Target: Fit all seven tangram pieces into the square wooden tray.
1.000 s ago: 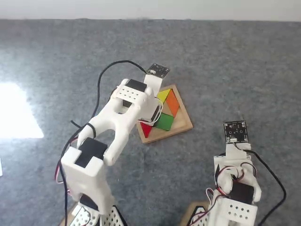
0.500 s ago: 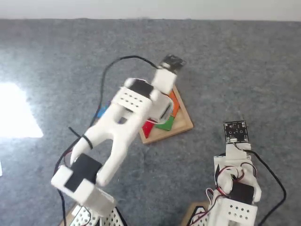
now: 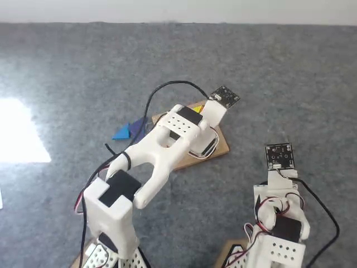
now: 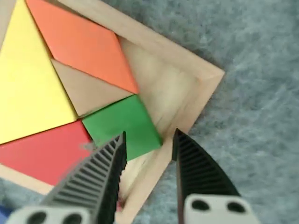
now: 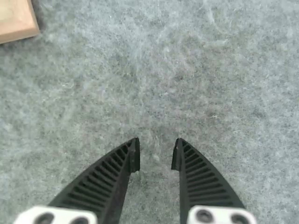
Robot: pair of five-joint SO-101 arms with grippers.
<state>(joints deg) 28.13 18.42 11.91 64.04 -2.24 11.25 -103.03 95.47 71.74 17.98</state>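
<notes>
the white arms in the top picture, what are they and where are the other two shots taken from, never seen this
These are two small white robot arms, each ending in a black two-fingered gripper with a camera on its wrist. The top picture looks down from a fixed camera: the left arm stretches over a wooden tray, the right arm sits folded back. The other two pictures come from the wrist cameras. The left gripper hangs open above the tray's corner, holding nothing; inside lie a yellow piece, an orange piece, a green piece and a red piece. The right gripper is open over grey mat. Blue pieces lie on the mat beside the tray.
</notes>
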